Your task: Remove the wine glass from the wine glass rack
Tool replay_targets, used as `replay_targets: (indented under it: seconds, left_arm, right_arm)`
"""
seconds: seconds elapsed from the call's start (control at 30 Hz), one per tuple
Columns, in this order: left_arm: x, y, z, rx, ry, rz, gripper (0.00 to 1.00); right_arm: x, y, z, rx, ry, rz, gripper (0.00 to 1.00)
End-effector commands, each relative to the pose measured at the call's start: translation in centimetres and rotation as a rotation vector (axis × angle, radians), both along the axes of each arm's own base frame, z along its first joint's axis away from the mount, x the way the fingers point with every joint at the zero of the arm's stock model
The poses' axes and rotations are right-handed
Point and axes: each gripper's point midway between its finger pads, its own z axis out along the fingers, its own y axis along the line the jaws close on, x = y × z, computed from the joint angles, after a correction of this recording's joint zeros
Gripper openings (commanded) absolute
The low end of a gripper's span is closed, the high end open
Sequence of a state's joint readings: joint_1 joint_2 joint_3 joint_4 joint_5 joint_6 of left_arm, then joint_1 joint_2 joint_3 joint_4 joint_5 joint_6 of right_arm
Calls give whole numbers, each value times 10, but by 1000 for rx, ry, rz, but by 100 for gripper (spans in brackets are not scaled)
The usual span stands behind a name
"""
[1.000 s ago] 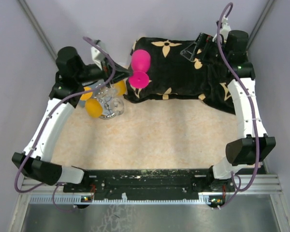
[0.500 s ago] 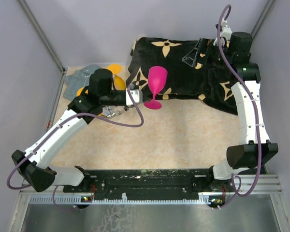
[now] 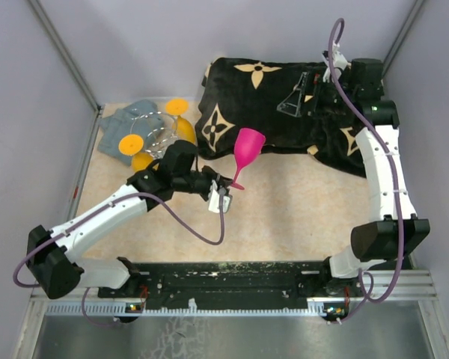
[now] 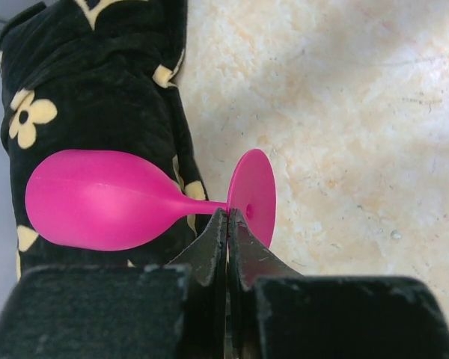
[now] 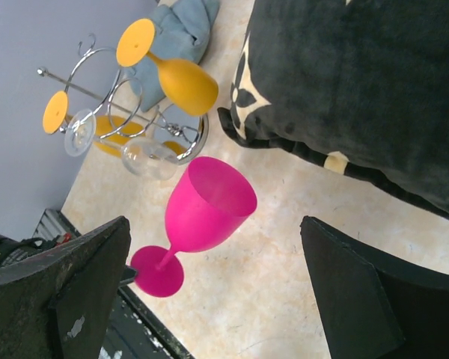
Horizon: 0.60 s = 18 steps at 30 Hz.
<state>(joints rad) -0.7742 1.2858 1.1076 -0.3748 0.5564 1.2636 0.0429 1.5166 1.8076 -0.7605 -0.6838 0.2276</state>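
Note:
My left gripper (image 3: 226, 185) is shut on the stem of the pink wine glass (image 3: 248, 146), just above its foot. The glass is clear of the rack, bowl up and tilted, by the front edge of the black cloth. The left wrist view shows the closed fingers (image 4: 213, 243) at the stem beside the round foot, with the bowl (image 4: 97, 209) to the left. The chrome wine glass rack (image 3: 159, 132) stands at the back left with orange glasses (image 3: 184, 132) and a clear glass on it. It also shows in the right wrist view (image 5: 105, 82). My right gripper (image 3: 295, 98) is open and empty above the black cloth.
A black cloth with cream flower marks (image 3: 284, 112) covers the back right of the table. A grey-blue cloth (image 3: 122, 122) lies behind the rack. Grey walls close in the left, right and back. The right wrist view shows the pink glass (image 5: 209, 206) over beige tabletop (image 5: 299, 299).
My left arm has carried the pink glass away from the rack, toward the near middle, and turned it from bowl-down to bowl-up. The right arm has barely moved.

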Motion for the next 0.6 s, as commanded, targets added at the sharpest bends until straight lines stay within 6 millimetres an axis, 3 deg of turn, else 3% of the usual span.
replay_targets:
  seconds: [0.0, 0.37, 0.57]
  left_arm:
    - [1, -3, 8, 10, -214, -71, 0]
    - [-2, -5, -18, 51, -368, -128, 0]
    - [-7, 0, -32, 62, -405, -138, 0]
  right_arm:
    - [-6, 8, -11, -10, 14, 83, 96]
    - [-19, 44, -69, -91, 168, 243, 96]
    - [-22, 47, -74, -91, 175, 272, 96]
